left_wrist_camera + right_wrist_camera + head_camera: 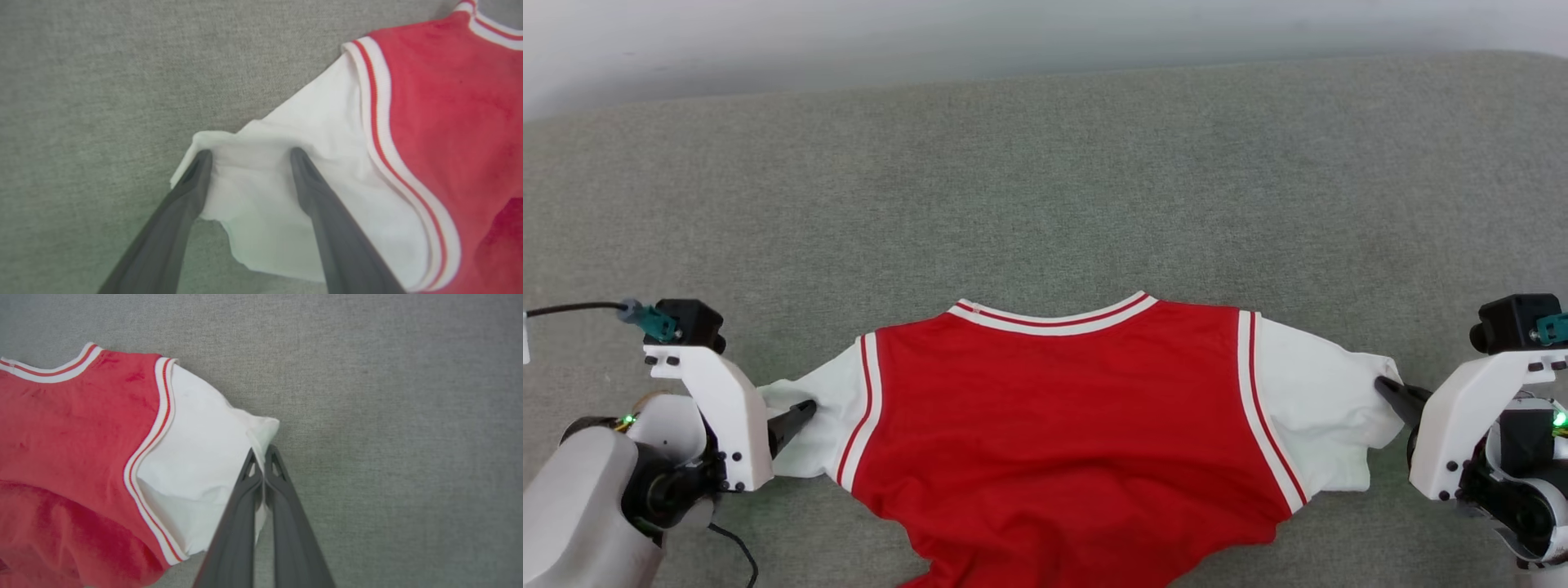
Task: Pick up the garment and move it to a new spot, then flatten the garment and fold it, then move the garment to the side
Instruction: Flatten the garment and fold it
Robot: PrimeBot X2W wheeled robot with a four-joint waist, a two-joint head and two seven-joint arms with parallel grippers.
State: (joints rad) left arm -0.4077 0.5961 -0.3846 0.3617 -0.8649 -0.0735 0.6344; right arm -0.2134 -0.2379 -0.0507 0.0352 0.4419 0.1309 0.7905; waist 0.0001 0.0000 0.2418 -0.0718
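The garment [1062, 416], a red jersey with white short sleeves and striped trim, lies plain side up on the grey cloth surface, its collar away from me and its lower part running off the near edge of the head view. My left gripper [249, 155] stands open, its two dark fingers spread with the white left sleeve [278, 192] lying between them. My right gripper [261, 451] is shut on the outer edge of the white right sleeve [200, 457]. In the head view the left gripper [805, 408] and right gripper [1384, 385] sit at the two sleeve ends.
A grey fabric-covered surface [1045, 180] stretches wide beyond the collar and out to both sides. A pale wall runs along its far edge. A black cable [572, 309] leads off from the left wrist.
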